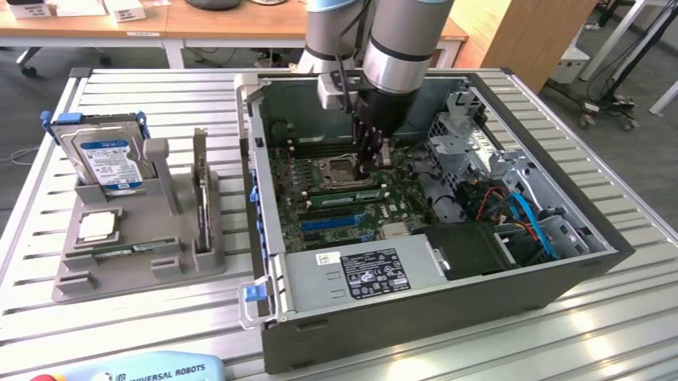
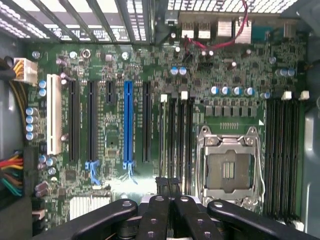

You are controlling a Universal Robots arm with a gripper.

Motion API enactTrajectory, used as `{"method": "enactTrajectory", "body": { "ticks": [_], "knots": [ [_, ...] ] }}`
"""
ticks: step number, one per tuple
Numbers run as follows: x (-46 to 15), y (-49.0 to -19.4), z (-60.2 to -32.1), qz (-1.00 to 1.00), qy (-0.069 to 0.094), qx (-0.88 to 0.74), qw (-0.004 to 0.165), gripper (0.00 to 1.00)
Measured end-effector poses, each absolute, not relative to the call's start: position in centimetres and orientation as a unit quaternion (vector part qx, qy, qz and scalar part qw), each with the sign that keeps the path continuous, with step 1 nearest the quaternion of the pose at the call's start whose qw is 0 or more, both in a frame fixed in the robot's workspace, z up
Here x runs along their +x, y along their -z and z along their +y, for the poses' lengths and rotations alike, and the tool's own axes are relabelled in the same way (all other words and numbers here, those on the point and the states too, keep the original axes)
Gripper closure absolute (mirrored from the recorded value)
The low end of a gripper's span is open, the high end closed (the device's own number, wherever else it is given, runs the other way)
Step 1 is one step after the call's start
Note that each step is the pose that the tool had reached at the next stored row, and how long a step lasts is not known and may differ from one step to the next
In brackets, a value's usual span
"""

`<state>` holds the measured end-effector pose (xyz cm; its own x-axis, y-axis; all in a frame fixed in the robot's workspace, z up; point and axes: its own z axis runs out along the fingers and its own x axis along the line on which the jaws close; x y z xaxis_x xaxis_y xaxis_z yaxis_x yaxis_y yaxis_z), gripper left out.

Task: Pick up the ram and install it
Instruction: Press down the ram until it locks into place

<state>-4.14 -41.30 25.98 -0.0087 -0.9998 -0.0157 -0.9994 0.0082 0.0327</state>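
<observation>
1. The gripper (image 1: 370,168) reaches down into the open case (image 1: 593,262), its tip low over the motherboard (image 2: 112,135) beside the empty CPU socket (image 2: 227,170). This is where the memory slots (image 2: 182,135) lie.
2. The ram (image 1: 339,190) stands on edge in one of those slots, running along the socket's side. It looks level with the board, which suggests it is already in the slot rather than being carried.
3. In the wrist view the jaws are drawn together, with no gap between the fingers (image 2: 156,210). They sit just over one end of the ram. They do not pinch its top edge, but I cannot tell whether they bear on it. Closed fingers make a narrow, stiff tip, which would suit pressing a stick home.
4. The arm comes in nearly upright, probably so that any push goes straight down the slot and does not tilt the ram.
5. On the exterior view's left, the tray (image 1: 138,274) holds a hard drive (image 1: 106,159) and a processor (image 1: 95,226), well apart from the work.
</observation>
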Motion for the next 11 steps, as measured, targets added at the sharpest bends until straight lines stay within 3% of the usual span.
{"method": "enactTrajectory", "body": {
  "ticks": [11],
  "knots": [
    [-3.95, -25.98, -41.30, -0.710, 0.017, 0.704, 0.006, 0.90]
  ]
}}
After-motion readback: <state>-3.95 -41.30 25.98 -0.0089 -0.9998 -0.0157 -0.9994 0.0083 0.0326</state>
